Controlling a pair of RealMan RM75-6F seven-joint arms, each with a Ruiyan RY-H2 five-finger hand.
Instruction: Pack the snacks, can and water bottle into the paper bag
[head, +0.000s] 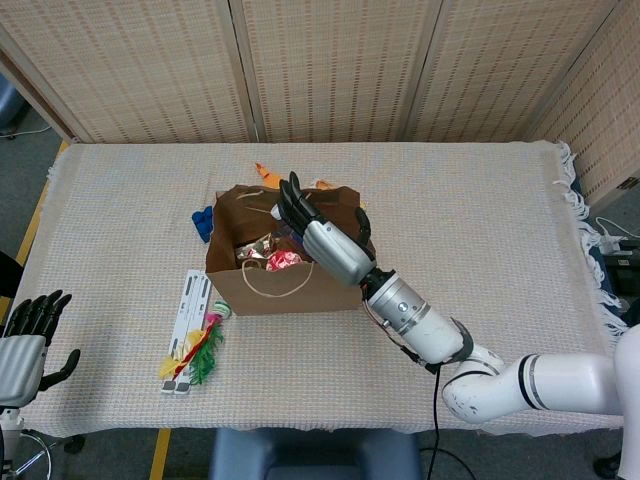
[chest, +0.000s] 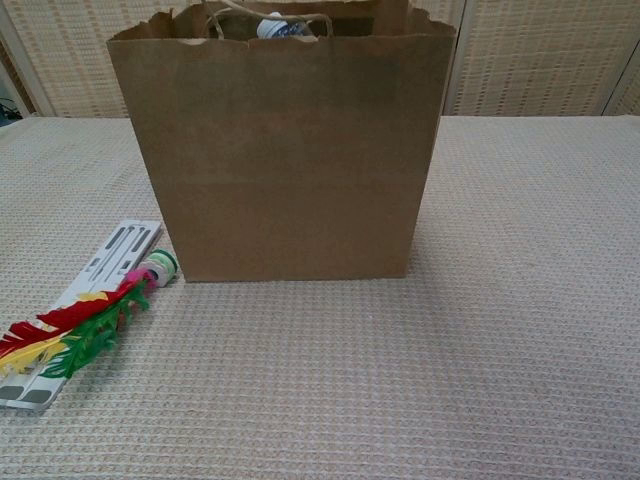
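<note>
1. My left hand (head: 28, 340) sits at the far left edge of the head view, off the worktop (head: 480, 250). Its fingers (head: 38, 310) are apart and hold nothing. I judge it to be taking no part in this step.

2. On the worktop left of the bag lies a white flat strip (head: 190, 315) with coloured feathers (head: 195, 350) across its lower end. A blue item (head: 203, 222) touches the bag's rear left corner and an orange item (head: 268, 177) lies just behind the bag. I cannot tell whether the blue and orange items are snacks still to be packed.

3. The paper bag (chest: 280, 160) stands upright and open at the worktop centre. In the head view I see shiny wrapped snacks (head: 258, 247) and a round red item (head: 285, 260) inside it; I take that item for the can, but I cannot confirm it.

4. The water bottle (chest: 278, 26) is in the bag. The chest view shows only its pale top just below the rim line; I cannot tell whether it stands or leans.

5. My right hand (head: 325, 238) is above the bag mouth, fingers (head: 292, 203) spread and extended, gripping nothing.

6. Status, as a judgement: packing is largely complete. Remaining: clear the right hand from the bag, then check the two items beside it.
</note>
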